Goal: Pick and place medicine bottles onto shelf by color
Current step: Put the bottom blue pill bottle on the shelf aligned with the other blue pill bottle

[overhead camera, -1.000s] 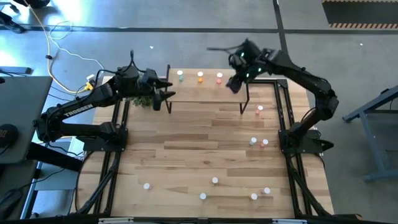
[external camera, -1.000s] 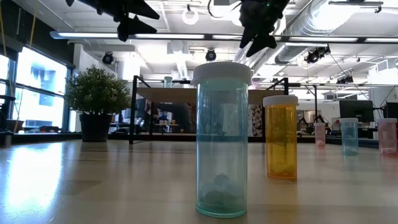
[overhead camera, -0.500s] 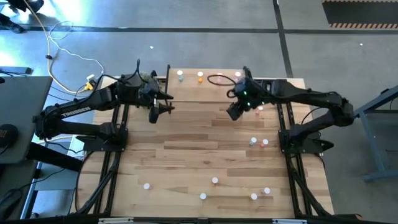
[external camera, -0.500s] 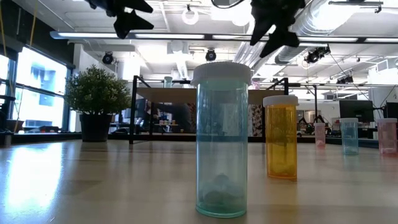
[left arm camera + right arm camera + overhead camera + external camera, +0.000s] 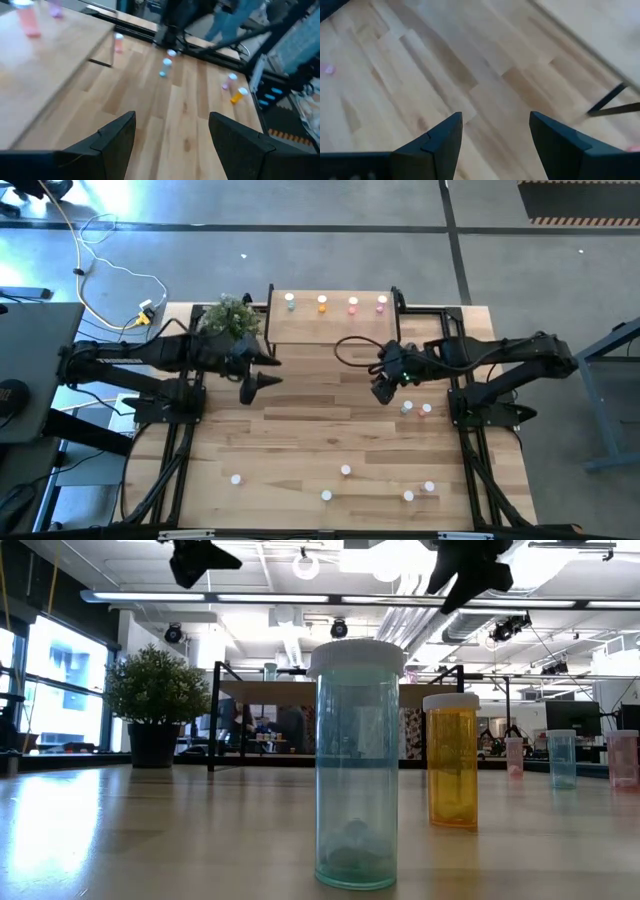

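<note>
The shelf (image 5: 330, 328) stands at the table's far middle. On it a row of medicine bottles rests on their bases: green (image 5: 290, 302), orange (image 5: 322, 303), red-pink (image 5: 352, 303) and pink (image 5: 381, 303). More bottles stand loose on the table, two at the right (image 5: 407, 408) and several near the front (image 5: 345, 470). My left gripper (image 5: 264, 380) hangs open in the air off the shelf's near left corner. My right gripper (image 5: 380, 392) hangs open off its near right corner. Both wrist views show nothing between the fingers (image 5: 172, 135) (image 5: 495, 135).
A potted plant (image 5: 230, 317) stands left of the shelf. In the low view a green bottle (image 5: 355, 765) and an orange one (image 5: 452, 760) stand close to the camera. Bare wood lies between the two grippers and the front bottles. A black shelf leg (image 5: 610, 102) shows near my right gripper.
My right gripper has swung from above the shelf's far right corner toward the table's near edge and a little down, turning as it went. My left gripper has swung from beside the shelf's left end toward the near edge. Both stay open. No bottle has moved.
</note>
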